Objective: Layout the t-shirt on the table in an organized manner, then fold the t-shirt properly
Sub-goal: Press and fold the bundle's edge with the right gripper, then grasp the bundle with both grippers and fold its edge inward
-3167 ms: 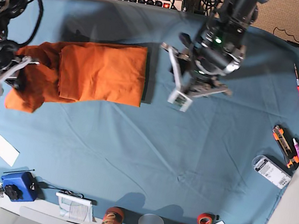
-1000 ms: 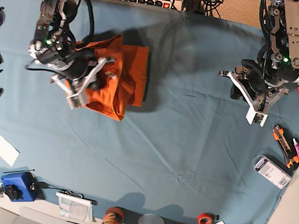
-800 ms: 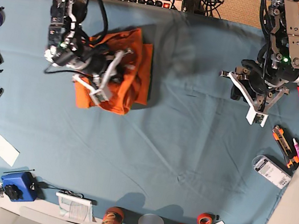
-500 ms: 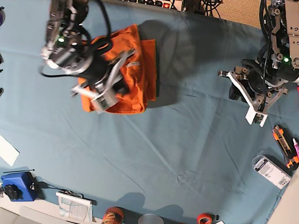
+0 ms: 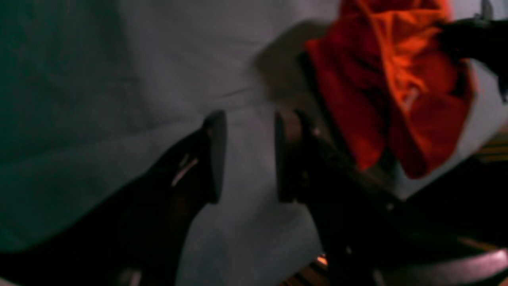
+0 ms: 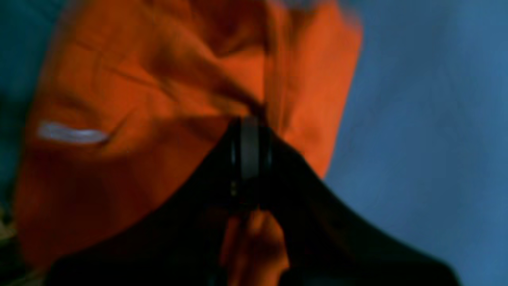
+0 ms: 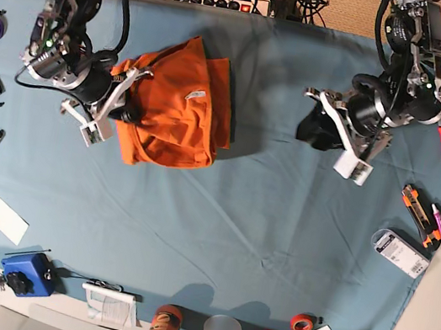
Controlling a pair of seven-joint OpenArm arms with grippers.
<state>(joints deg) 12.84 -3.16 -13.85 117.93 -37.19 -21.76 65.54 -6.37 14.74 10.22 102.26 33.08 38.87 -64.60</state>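
text: none legible | labels: too small or blurred

My base view looks straight down from high above the whole table. My left wrist view peers past its own fingers across the cloth toward the shirt. My right wrist view sits very near the shirt, which all three views share.

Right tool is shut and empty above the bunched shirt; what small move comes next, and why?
Probably lower the right tool to the shirt: it is shut and empty above the t-shirt, which sits bunched on the table. The left tool is open, apart from it.
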